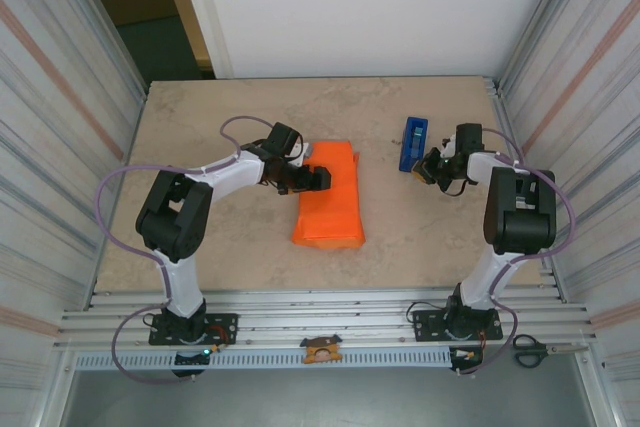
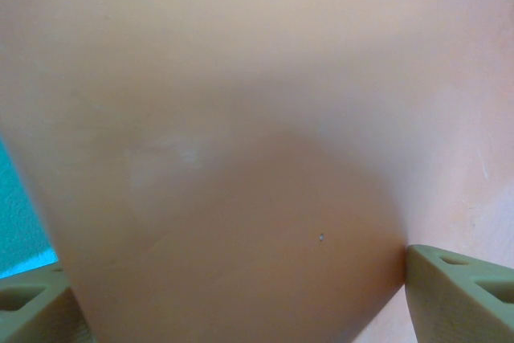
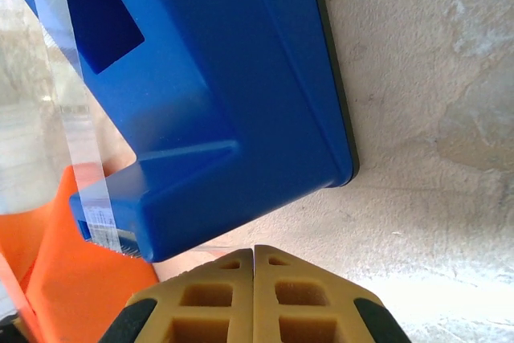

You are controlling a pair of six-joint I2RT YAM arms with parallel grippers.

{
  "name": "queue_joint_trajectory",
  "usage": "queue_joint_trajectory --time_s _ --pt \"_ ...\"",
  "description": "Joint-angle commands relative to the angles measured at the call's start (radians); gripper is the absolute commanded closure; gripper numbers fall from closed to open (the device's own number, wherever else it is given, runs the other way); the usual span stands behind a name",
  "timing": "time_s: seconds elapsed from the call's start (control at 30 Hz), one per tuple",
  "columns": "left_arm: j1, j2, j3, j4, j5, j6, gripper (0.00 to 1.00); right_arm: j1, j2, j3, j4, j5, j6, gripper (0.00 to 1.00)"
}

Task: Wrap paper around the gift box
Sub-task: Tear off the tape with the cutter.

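The orange paper (image 1: pixel 330 197) lies folded into a long parcel at the table's middle. The gift box is hidden under it. My left gripper (image 1: pixel 311 178) sits at the parcel's upper left edge. In the left wrist view the paper (image 2: pixel 241 118) is pressed close to the lens and my left gripper (image 2: pixel 233 267) is open, its fingers (image 2: pixel 458 295) standing wide on either side of the fold. My right gripper (image 1: pixel 432 169) is shut and empty beside the near end of the blue tape dispenser (image 1: pixel 412 144). Its shut tips (image 3: pixel 254 251) sit just short of the dispenser (image 3: pixel 209 78), with the paper (image 3: pixel 64 279) behind.
A clear tape strip (image 3: pixel 80 118) runs down the dispenser's end. Corrugated metal walls (image 1: pixel 60 127) close in both sides. Scissors (image 1: pixel 530 350) and a small brown piece (image 1: pixel 322 349) lie on the rails at the near edge.
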Motion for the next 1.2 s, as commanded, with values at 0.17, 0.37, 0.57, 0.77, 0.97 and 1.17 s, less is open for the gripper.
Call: queue_joint_trajectory --time_s 0.17,0.37,0.57,0.77,0.97,1.17 --pt "-0.031 0.102 -0.051 -0.069 -0.036 0.023 0.13 -0.003 0.035 -0.013 -0.181 0.131 -0.069 1.00" --pt "-0.032 0.109 -0.052 -0.068 -0.034 0.025 0.13 -0.003 0.021 -0.015 -0.191 0.133 -0.079 1.00" --pt "-0.034 0.104 -0.053 -0.070 -0.035 0.026 0.14 0.016 0.001 0.002 -0.235 0.201 -0.102 1.00" --pt "-0.037 0.102 -0.052 -0.072 -0.034 0.024 0.13 0.013 -0.075 -0.003 -0.261 0.130 -0.128 1.00" --pt "-0.041 0.098 -0.048 -0.074 -0.033 0.022 0.13 -0.032 -0.142 0.015 -0.297 0.014 -0.160 0.94" --pt "-0.041 0.100 -0.044 -0.074 -0.035 0.019 0.14 -0.062 -0.159 -0.016 -0.175 -0.118 -0.089 0.95"
